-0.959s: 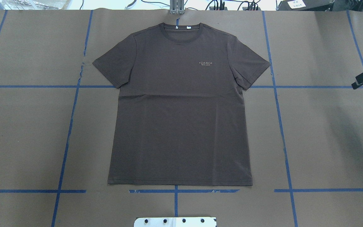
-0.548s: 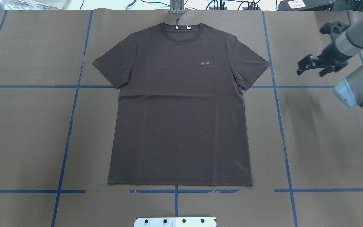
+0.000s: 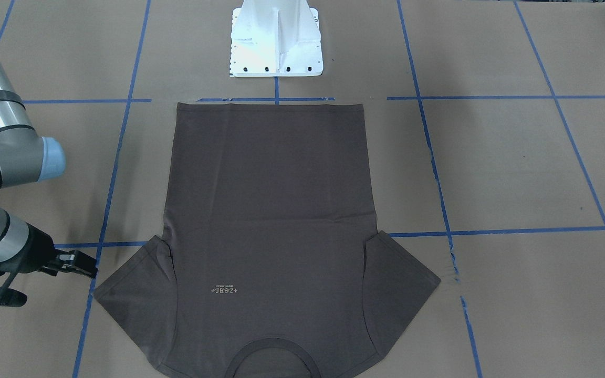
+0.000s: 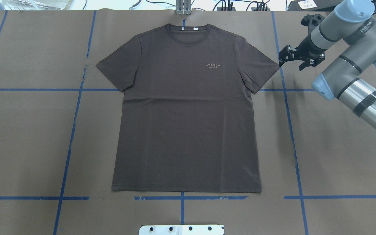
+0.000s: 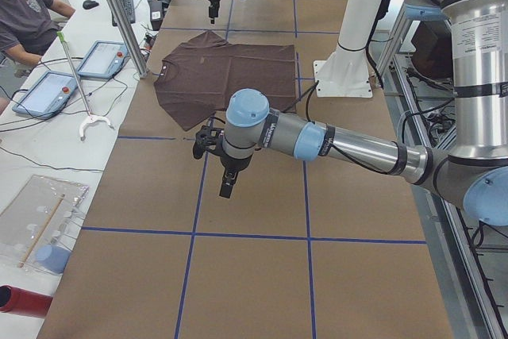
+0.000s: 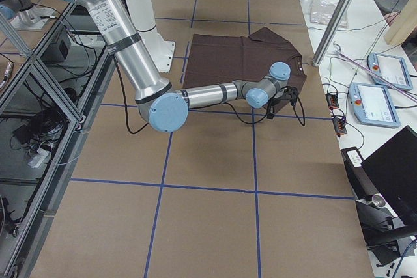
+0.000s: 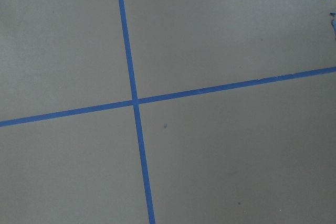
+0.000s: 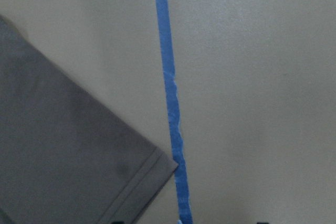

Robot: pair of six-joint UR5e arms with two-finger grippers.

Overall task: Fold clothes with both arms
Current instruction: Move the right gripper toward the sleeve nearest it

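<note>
Hovering just beside the T-shirt (image 4: 188, 114), the right gripper (image 4: 291, 62) is held with its jaws spread apart and nothing between them. In the right wrist view the sleeve corner (image 8: 152, 169) is seen just short of a blue tape line (image 8: 170, 103), and no cloth is touched. The left gripper (image 5: 228, 182) is caught only in the side view, hung over bare paper well apart from the T-shirt; whether it is open or closed cannot be told. The T-shirt is laid flat in the middle of the table (image 4: 28, 137), chest side up, collar (image 4: 188, 31) away from the robot, hem by the white pedestal (image 3: 276, 47), both sleeves spread out. No fold is made yet, so the approach for a first grasp is judged to be the step in hand. Next, the right jaws would have to be lowered onto the sleeve edge and closed on it. The left gripper would have to be brought to the opposite sleeve (image 4: 116, 70), so both sides can be lifted together.
</note>
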